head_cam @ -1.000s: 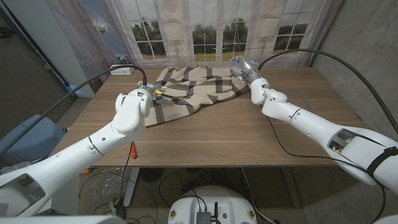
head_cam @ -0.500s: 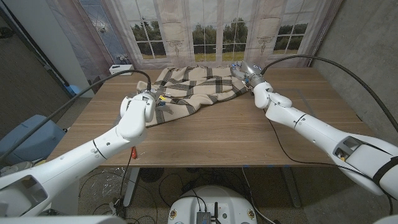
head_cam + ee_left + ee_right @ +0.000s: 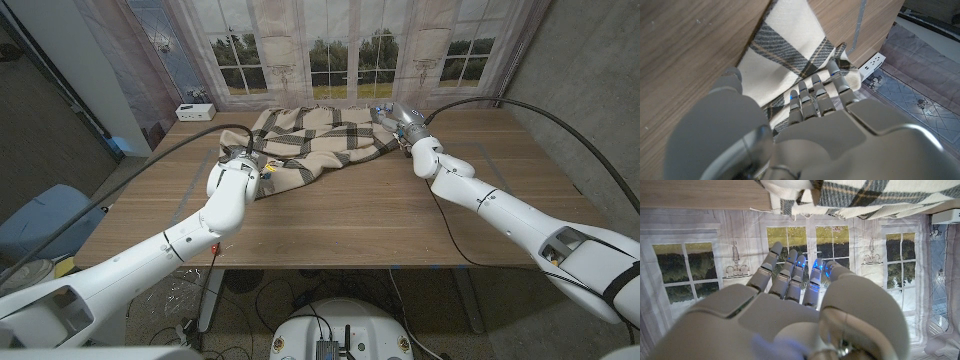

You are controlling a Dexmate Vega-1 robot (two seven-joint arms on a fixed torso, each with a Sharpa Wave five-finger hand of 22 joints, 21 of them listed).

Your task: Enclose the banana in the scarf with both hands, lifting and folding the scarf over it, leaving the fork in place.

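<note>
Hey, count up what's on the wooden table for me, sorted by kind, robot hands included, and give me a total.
Plaid scarf: 1
White power strip: 1
Robot hands: 2, left robot hand on the scarf's corner, right robot hand at its far edge
Total: 4

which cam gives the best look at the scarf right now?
Head view: the whole plaid scarf lies spread across the table's far side. Left wrist view shows one corner under the left hand; right wrist view shows just a fringed edge.
</note>
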